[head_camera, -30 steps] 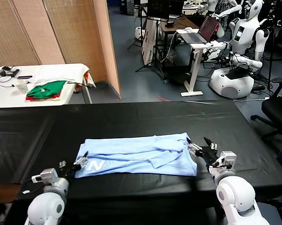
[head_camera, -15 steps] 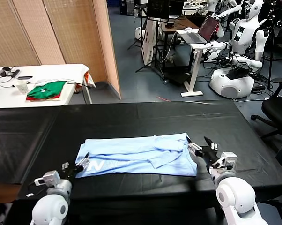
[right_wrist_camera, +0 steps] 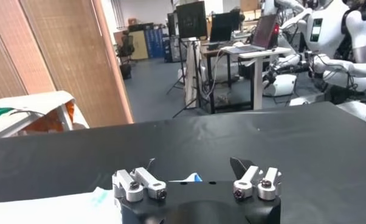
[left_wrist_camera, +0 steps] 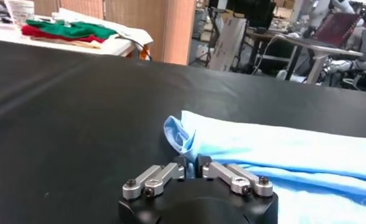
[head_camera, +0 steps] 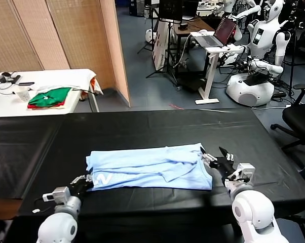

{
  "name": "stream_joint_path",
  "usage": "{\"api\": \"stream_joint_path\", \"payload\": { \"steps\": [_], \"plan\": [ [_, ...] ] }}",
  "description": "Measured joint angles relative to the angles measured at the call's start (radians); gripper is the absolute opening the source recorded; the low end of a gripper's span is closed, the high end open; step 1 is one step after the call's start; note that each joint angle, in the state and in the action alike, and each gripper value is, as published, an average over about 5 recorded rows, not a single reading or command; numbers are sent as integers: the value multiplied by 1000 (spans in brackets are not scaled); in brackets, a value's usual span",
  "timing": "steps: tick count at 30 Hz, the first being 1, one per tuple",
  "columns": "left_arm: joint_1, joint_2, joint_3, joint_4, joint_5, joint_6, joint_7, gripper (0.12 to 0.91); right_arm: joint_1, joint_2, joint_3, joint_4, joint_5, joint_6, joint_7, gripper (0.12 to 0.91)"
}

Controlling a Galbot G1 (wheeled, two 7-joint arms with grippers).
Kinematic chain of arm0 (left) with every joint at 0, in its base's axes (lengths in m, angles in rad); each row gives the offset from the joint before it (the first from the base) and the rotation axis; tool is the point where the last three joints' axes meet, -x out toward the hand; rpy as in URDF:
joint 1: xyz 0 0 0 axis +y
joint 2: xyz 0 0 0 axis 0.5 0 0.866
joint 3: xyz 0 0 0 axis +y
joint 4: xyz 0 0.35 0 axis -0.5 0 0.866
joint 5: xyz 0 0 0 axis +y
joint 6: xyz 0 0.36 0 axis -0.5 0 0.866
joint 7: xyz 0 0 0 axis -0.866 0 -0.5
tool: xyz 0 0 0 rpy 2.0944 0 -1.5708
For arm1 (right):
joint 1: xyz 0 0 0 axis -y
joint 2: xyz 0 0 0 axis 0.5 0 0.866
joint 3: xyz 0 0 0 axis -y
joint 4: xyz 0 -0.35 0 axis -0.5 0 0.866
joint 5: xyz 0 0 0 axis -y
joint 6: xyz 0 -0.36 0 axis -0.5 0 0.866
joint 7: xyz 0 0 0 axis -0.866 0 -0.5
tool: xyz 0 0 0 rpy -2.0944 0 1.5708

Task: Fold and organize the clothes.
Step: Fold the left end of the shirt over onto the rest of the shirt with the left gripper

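Observation:
The pale light-blue shirt (head_camera: 152,169) lies flat across the near part of the black table (head_camera: 142,126), its white letter print near its left end. My left gripper (head_camera: 86,182) is at the shirt's near-left corner and is shut on it. In the left wrist view the pinched corner stands up as a small fold of the shirt (left_wrist_camera: 178,135) above the left gripper (left_wrist_camera: 191,161). My right gripper (head_camera: 217,158) is at the shirt's right edge, open, with nothing between its fingers. In the right wrist view the right gripper (right_wrist_camera: 194,167) shows its jaws spread wide.
A white side table (head_camera: 21,101) at the back left carries green and red folded garments (head_camera: 50,97). Wooden partitions (head_camera: 66,35) stand behind it. Beyond the table are a laptop desk (head_camera: 213,40), other robots (head_camera: 259,50) and a black chair (head_camera: 299,116) at the right.
The left gripper has closed on the shirt's near-left corner and the arm has shifted slightly toward me. The corner is now bunched up. The right gripper stays open in place.

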Motion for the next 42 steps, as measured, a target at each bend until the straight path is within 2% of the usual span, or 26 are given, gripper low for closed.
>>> {"api": "stream_joint_path", "payload": {
  "steps": [3,9,15,21,30,33,42],
  "plan": [
    [5,16,-7,-2,70,-12,17,172,0,0,7,0,2,0,1,907],
    [27,90,-36,-8,286,-83,33,172,-4,7,9,-1,2,0,4,907],
    [29,204,-84,-1,339,-111,32,172,-17,27,0,3,-14,6,6,907],
    [28,233,-77,-50,273,-74,12,172,-39,41,3,16,-53,21,3,907],
    [17,138,52,-201,24,21,-49,172,-99,65,42,34,-102,74,-20,907],
    [-3,92,116,-224,-19,30,-59,172,-125,73,60,41,-115,86,-23,907],
    [-67,-31,297,-209,-54,28,-63,172,-197,92,92,61,-140,98,-26,907]
  ]
}}
